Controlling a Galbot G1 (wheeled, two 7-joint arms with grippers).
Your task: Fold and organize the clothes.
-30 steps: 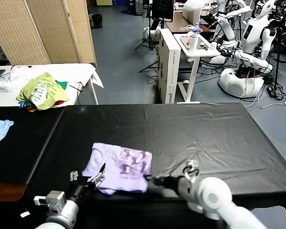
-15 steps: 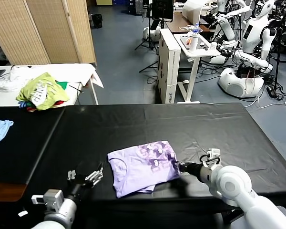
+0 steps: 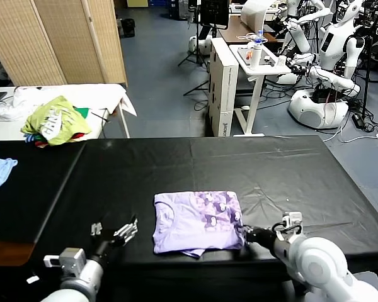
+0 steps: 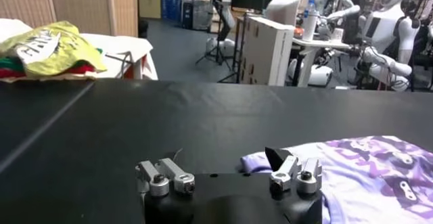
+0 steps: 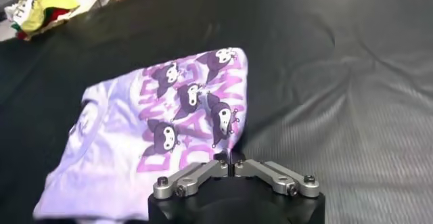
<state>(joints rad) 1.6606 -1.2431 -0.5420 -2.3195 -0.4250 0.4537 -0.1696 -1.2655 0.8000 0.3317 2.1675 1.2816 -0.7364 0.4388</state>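
Head view is showing the folded lavender shirt [image 3: 197, 221] lying on the black table [image 3: 271, 170]; the left gripper [image 3: 115, 231] at seven o'clock is splayed, the right gripper [image 3: 242, 231] at five seemingly pinching its hem.

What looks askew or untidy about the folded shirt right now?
The lavender T-shirt lies slightly skewed to the table edge, and a loose flap pokes out under its near edge. The right gripper sits at its right corner.
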